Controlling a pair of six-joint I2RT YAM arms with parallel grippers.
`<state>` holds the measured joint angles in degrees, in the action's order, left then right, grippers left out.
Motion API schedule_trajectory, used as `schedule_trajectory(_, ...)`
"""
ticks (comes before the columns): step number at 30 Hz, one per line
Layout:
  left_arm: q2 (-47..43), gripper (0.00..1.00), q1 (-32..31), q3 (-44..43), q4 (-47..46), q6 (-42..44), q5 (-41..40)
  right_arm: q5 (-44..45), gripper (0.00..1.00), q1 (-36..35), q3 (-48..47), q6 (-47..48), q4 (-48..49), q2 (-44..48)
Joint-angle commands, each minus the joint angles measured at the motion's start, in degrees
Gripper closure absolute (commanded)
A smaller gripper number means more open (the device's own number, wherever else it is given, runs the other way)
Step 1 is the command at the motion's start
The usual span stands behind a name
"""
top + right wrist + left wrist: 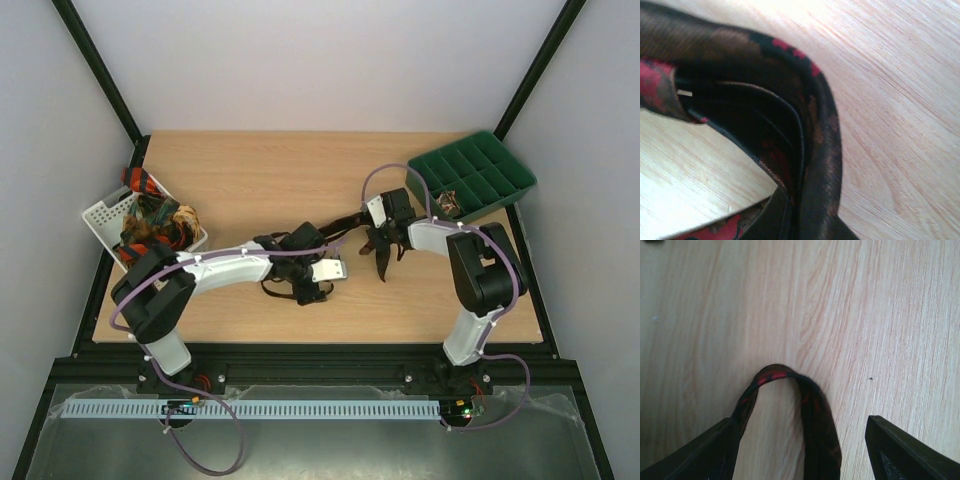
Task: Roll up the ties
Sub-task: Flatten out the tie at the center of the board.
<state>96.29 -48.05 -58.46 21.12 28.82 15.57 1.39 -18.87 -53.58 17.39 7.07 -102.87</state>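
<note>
One dark brown tie (pixel 815 405) loops between parted left fingers (pixel 910 450); right fingers (pixel 384 262) perhaps clamped, cannot tell.

Item 1, my left arm (pixel 215 268): stretched forward and inward, forearm lying low.
Item 2, my left gripper (pixel 303 288): aimed downward, jaws standing well apart; its fingers (pixel 695 455) show at the two lower corners of the wrist view.
Item 3, my right arm (pixel 480 280): elbow folded high, forearm swung inward.
Item 4, my right gripper (pixel 385 258): aimed downward, near my left one; jaw state unclear.
</note>
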Motion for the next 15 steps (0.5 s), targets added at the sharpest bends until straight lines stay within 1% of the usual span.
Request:
schedule_trajectory(1, 2.8, 0.28, -2.6, 0.4, -2.6, 1.2, -5.0, -1.1, 0.98, -0.3, 0.9, 2.0, -7.2, 4.2)
schedule_trajectory(4, 4.5, 0.32, -3.3, 1.1, -4.3, 1.1, -6.9, 0.1, 0.99, -0.3, 2.4, 3.4, -9.3, 7.9)
schedule_trajectory(5, 4.9, 0.35, -3.4, 1.4, -4.7, 1.1, -7.3, 0.6, 0.99, -0.2, 3.1, 3.9, -9.8, 9.3)
schedule_trajectory(6, 5.0, 0.42, -3.4, 1.7, -4.9, 1.0, -7.5, 1.2, 0.99, -0.1, 3.7, 4.3, -10.5, 10.6)
schedule_trajectory(7, 4.6, 0.55, -3.3, 2.2, -5.1, 0.9, -7.9, 1.8, 0.99, 0.1, 4.3, 4.7, -11.2, 12.0)
schedule_trajectory(9, 1.9, 0.78, -3.1, 3.6, -5.3, 0.8, -8.7, 3.0, 0.99, 1.2, 6.1, 6.1, -12.8, 15.2)
schedule_trajectory(10, -0.1, 0.87, -2.6, 4.6, -5.2, 0.9, -8.6, 3.3, 0.99, 2.1, 7.0, 6.7, -13.5, 17.1)
schedule_trajectory(11, -2.9, 0.94, -1.9, 5.8, -5.1, 1.0, -8.4, 3.4, 0.99, 3.1, 7.8, 7.5, -14.5, 19.1)
schedule_trajectory(12, -5.8, 0.97, -0.8, 6.8, -4.7, 1.1, -7.6, 3.3, 0.99, 5.1, 8.6, 8.4, -15.4, 21.0)
schedule_trajectory(15, -15.0, 0.98, 4.2, 9.9, -2.7, 2.2, -3.5, 3.4, 0.99, 10.5, 9.9, 12.3, -20.1, 26.9)
